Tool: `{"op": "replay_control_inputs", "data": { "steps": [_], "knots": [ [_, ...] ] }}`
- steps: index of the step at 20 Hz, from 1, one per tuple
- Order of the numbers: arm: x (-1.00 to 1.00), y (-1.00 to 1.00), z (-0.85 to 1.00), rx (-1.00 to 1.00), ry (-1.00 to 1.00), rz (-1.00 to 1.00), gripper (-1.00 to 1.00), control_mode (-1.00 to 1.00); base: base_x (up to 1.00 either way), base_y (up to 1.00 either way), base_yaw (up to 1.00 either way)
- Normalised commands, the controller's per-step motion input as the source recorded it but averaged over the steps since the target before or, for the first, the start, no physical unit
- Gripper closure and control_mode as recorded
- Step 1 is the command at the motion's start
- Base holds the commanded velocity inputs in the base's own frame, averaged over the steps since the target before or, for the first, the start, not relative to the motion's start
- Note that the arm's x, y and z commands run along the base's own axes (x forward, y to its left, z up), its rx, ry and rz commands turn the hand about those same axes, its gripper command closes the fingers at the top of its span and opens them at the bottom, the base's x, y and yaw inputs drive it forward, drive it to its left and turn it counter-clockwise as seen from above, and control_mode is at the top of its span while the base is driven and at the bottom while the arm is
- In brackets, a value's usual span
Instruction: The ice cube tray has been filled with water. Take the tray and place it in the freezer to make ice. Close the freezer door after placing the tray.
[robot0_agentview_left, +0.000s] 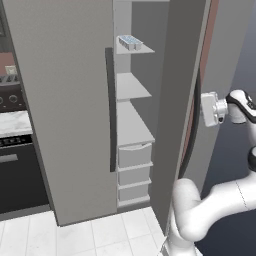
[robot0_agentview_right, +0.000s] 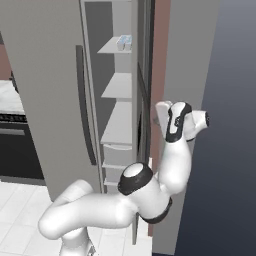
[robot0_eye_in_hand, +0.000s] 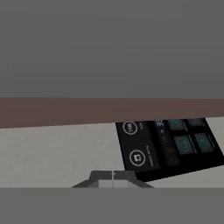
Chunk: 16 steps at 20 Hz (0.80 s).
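Observation:
The ice cube tray (robot0_agentview_left: 129, 42) (robot0_agentview_right: 124, 42), its light-blue water cells showing, lies on the top shelf of the freezer (robot0_agentview_left: 131, 87) (robot0_agentview_right: 118, 85). The freezer door (robot0_agentview_left: 175, 100) stands swung open to the right, with its dark curved handle (robot0_agentview_left: 191, 130) on the outer side. My gripper (robot0_agentview_left: 202, 108) (robot0_agentview_right: 160, 116) is at that outer face at mid height. In the hand view the gripper (robot0_eye_in_hand: 113, 176) is shut with nothing in it, close to the pale door face (robot0_eye_in_hand: 57, 148) and its black control panel (robot0_eye_in_hand: 168, 146).
The wider grey fridge door (robot0_agentview_left: 60, 100) is shut to the left of the freezer. Pale drawers (robot0_agentview_left: 134, 155) fill the freezer's lower part. A black oven (robot0_agentview_left: 17, 170) stands at far left. A brown strip (robot0_agentview_right: 160, 50) and a tall grey panel (robot0_agentview_right: 197, 75) lie behind the open door.

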Motion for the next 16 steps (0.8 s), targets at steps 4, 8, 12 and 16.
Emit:
{"op": "replay_control_inputs", "data": {
  "steps": [4,8,12,16],
  "knots": [
    [0.02,0.21,-0.17,0.0,0.0,0.0,1.0,-1.0,0.0,0.0,0.0],
    [-0.04,0.76,0.0,-0.02,0.0,0.0,1.0,-1.0,0.0,0.0,0.0],
    [0.0,0.95,0.0,-0.01,0.01,0.0,1.0,-1.0,0.0,0.0,0.0],
    [-0.02,0.91,0.0,0.0,0.0,0.0,1.0,-1.0,0.0,0.0,0.0]
  ]
}}
